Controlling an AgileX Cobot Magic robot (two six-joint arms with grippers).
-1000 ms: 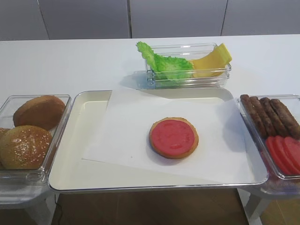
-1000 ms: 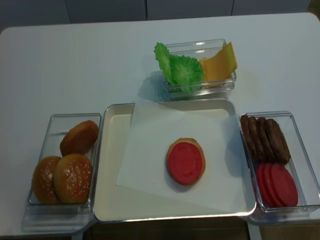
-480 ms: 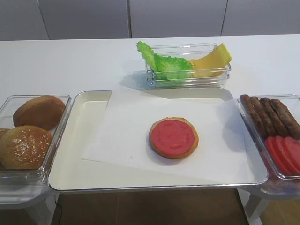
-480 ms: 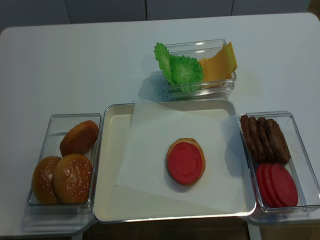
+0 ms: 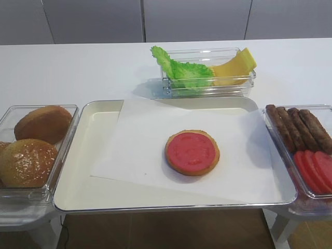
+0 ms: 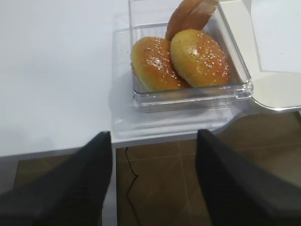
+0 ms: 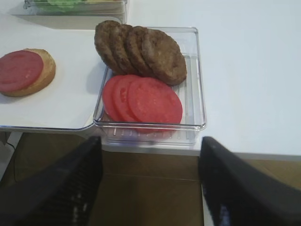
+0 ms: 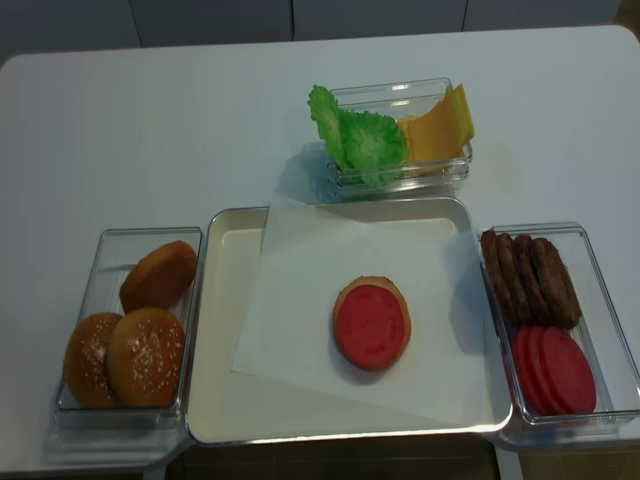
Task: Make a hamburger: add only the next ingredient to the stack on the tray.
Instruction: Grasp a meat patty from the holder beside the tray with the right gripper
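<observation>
The stack [image 5: 192,152] [image 8: 371,323] [image 7: 24,71], a tan bun base under a red disc, lies on the paper in the cream tray [image 5: 88,155] [image 8: 222,340]. Several dark-brown patties [image 7: 141,51] [image 5: 295,127] [image 8: 528,276] lean in a row in the clear tub on the right. My right gripper [image 7: 149,186] hangs open just off the table's front edge, just short of that tub, holding nothing. Near the bun tub, the left gripper [image 6: 154,181] is likewise open and empty off the table's edge. Neither gripper shows in the high views.
Red tomato slices [image 7: 143,100] [image 8: 553,368] share the right tub [image 7: 196,89] in front of the patties. Domed bun tops [image 6: 181,60] [image 5: 31,145] fill the left tub. A back tub [image 5: 207,78] holds lettuce and cheese. Brown floor lies below the table edge.
</observation>
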